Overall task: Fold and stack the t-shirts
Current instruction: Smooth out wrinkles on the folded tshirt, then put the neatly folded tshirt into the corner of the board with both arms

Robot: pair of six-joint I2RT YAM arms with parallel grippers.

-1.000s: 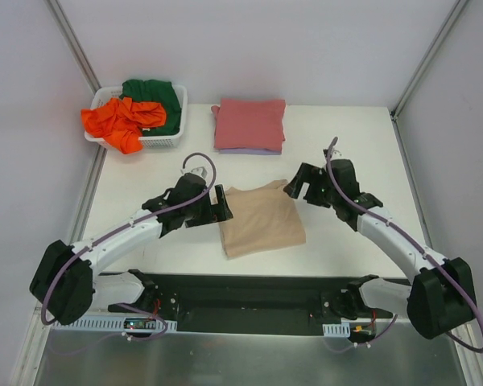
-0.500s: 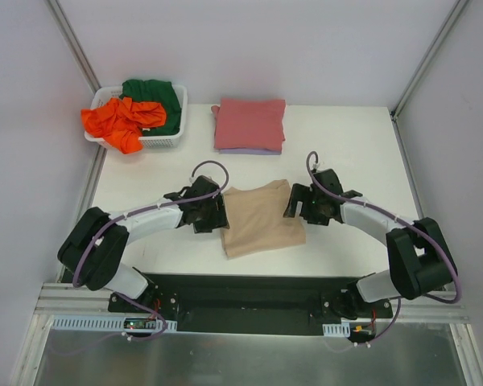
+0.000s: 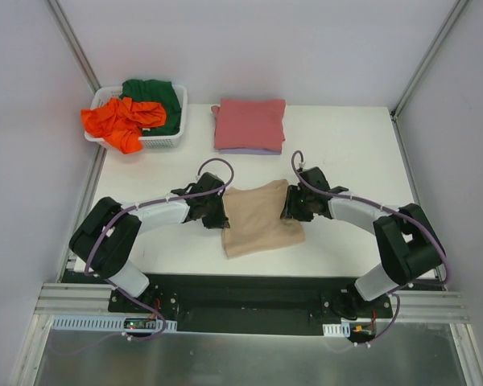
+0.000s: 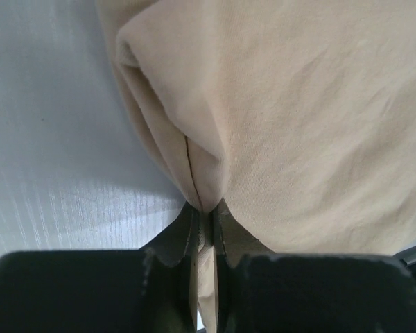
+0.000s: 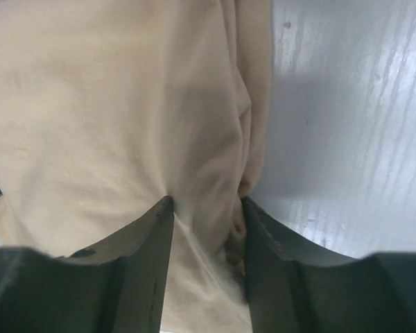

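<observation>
Left tool [image 4: 204, 215] pinches a soft, creased fold of tan t-shirt [image 4: 305, 125].

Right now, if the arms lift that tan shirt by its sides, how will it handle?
Probably floppy: the tan shirt puckers where the left gripper pinches its edge, so its middle would likely sag. Seems light, being thin cloth. Its stacked layers, visible at the right gripper, may slide apart.

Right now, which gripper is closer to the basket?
Left. The left gripper pinches the tan shirt on the basket side; the right gripper sits at the opposite side, farther away.
</observation>
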